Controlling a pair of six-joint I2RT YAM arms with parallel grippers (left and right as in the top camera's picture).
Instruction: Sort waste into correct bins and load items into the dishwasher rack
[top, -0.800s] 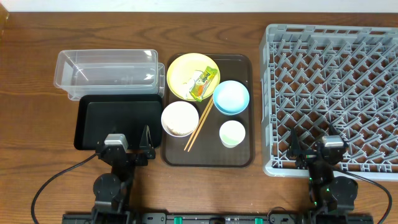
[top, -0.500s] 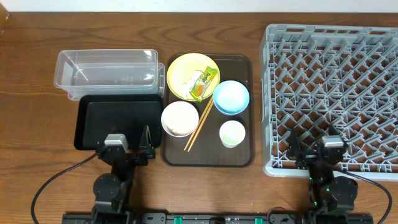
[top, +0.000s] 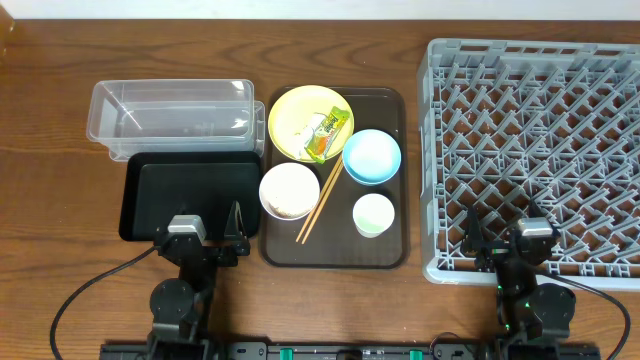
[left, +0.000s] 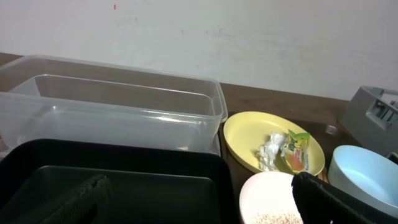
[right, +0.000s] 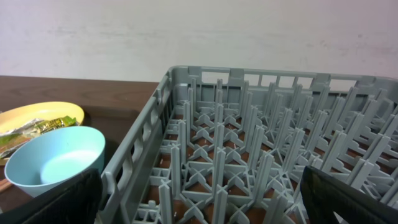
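Note:
On the dark brown serving tray (top: 385, 250) sit a yellow plate (top: 295, 115) with the yellow-green wrapper (top: 326, 134) and a white scrap (top: 303, 133), a light blue bowl (top: 371, 156), a white bowl (top: 289, 190) with rice grains (left: 273, 218), a pale green cup (top: 373, 214) and wooden chopsticks (top: 319, 204). The clear container (top: 170, 108) and black tray (top: 190, 196) lie to the left, the grey rack (top: 540, 140) to the right. My left gripper (top: 205, 228) is open over the black tray's near edge. My right gripper (top: 505, 235) is open over the rack's near edge. Both are empty.
The wooden table (top: 60, 150) extends left of the bins and behind everything. A white wall (left: 199, 37) runs along the far edge. The rack reaches the right edge of the overhead view.

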